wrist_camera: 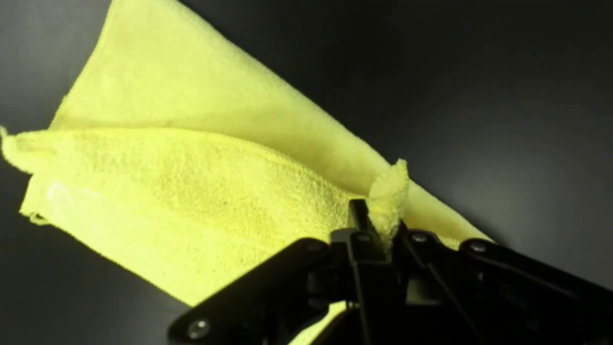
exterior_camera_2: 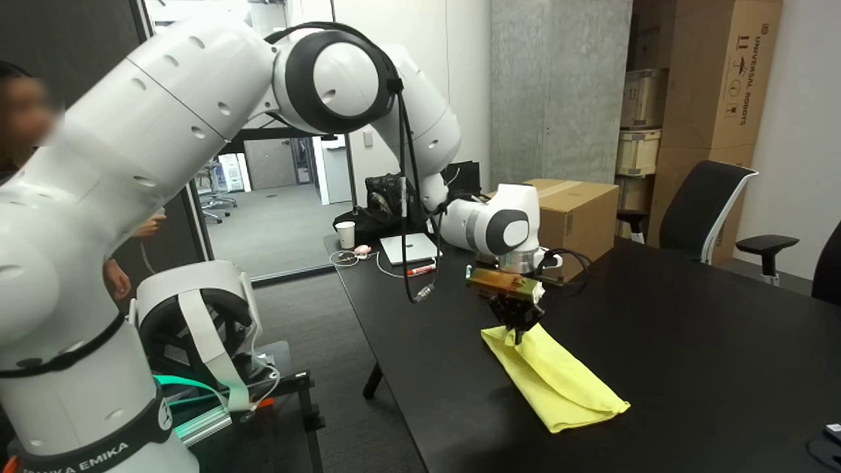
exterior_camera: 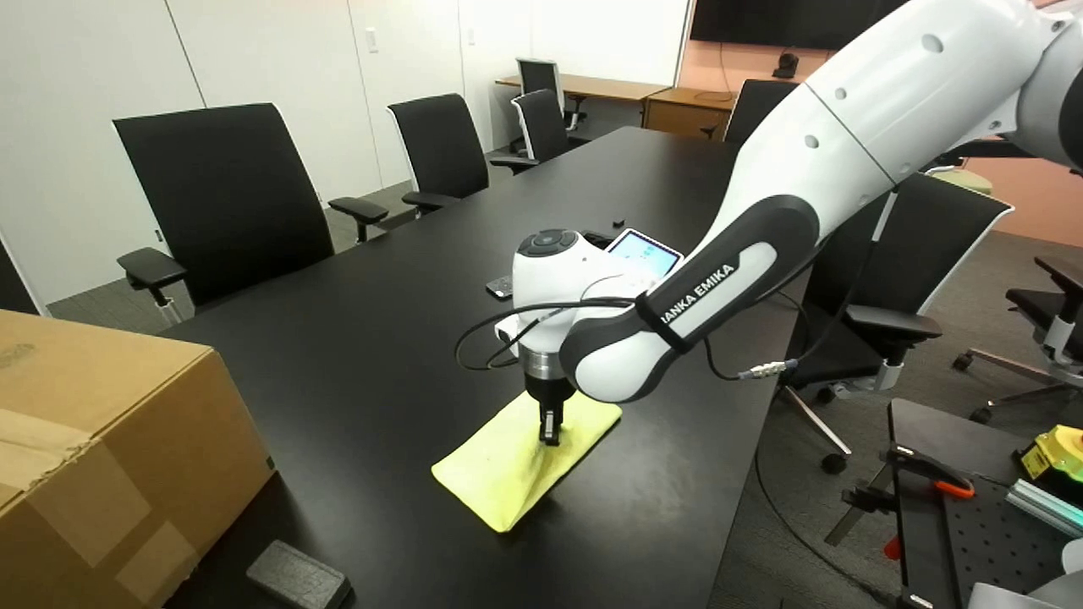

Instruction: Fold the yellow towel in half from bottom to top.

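The yellow towel lies on the dark table in both exterior views [exterior_camera: 486,465] [exterior_camera_2: 565,384]. In the wrist view the towel [wrist_camera: 191,182] is partly folded over itself, with one loose layer crossing the other at a slant. My gripper [wrist_camera: 381,218] is shut on a pinched bit of the towel's upper layer, and a small tuft sticks out between the fingertips. In both exterior views the gripper [exterior_camera: 550,436] [exterior_camera_2: 518,334] points down near one side of the towel, and the cloth rises in a ridge to the fingers. The rest of the towel rests on the table.
A cardboard box [exterior_camera: 127,448] stands on the table [exterior_camera: 406,355], with a dark grey block [exterior_camera: 298,577] near it. A tablet [exterior_camera: 645,252] and a remote [exterior_camera: 499,288] lie behind the arm. A laptop [exterior_camera_2: 410,249] and a white cup [exterior_camera_2: 345,234] are near the table edge.
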Robot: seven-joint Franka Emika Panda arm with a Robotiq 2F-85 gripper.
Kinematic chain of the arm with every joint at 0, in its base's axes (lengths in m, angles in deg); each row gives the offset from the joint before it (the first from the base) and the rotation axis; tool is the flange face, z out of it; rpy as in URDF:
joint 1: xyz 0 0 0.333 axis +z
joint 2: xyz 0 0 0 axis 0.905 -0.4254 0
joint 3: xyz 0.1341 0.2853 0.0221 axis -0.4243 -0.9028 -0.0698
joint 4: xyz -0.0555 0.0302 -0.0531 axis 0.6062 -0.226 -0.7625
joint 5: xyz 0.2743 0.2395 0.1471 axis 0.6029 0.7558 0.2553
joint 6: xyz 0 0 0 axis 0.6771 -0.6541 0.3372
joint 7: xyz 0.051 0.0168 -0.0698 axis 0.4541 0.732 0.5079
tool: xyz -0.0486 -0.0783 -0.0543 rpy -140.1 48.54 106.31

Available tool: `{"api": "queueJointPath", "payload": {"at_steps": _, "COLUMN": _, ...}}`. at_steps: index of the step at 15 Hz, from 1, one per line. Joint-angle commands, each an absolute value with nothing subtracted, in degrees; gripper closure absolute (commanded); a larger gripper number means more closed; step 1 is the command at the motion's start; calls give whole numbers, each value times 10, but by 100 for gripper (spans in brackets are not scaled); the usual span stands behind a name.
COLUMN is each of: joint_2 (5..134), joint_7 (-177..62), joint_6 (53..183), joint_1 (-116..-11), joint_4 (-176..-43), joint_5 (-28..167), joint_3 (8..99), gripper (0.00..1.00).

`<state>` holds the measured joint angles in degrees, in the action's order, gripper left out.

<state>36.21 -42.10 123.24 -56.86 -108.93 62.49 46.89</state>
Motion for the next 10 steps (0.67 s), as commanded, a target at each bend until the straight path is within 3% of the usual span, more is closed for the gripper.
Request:
{"api": "queueJointPath", "payload": {"at_steps": 1, "joint_2": 341, "joint_7": -392, "joint_6": 1184, "joint_1": -566, "joint_4": -1010, "joint_5": 613, "joint_3": 461, "gripper": 90}}
{"api": "queueJointPath", "payload": {"at_steps": 10, "joint_2": 206, "joint_7": -290, "joint_6": 1124, "joint_1": -552, "joint_4": -818, "joint_5": 594, "joint_3": 445, "gripper": 90}}
